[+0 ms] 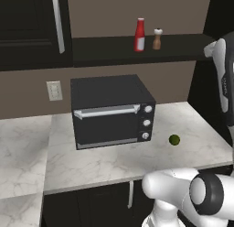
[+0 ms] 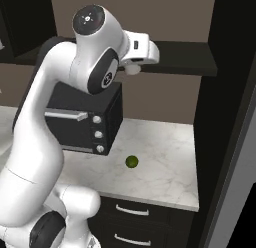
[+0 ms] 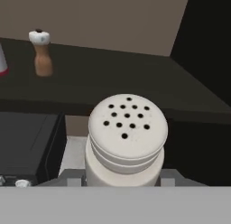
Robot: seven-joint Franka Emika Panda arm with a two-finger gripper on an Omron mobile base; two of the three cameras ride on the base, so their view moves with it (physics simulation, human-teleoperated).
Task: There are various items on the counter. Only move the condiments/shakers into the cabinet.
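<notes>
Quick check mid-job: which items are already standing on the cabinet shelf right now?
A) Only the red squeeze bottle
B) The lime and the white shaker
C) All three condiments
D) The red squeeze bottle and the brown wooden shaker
D: the red squeeze bottle and brown wooden shaker stand on the cabinet shelf, while the white shaker sits close before the hand camera, short of the shelf.

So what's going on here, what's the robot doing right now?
The arm is putting condiments away in the dark cabinet. The red squeeze bottle and the brown wooden shaker already stand on its open shelf. The white shaker sits close in front of the hand camera, apparently held in the gripper near shelf height; the fingers themselves are visible on either side of it. The green fruit lies on the marble counter beside the toaster oven.
</notes>
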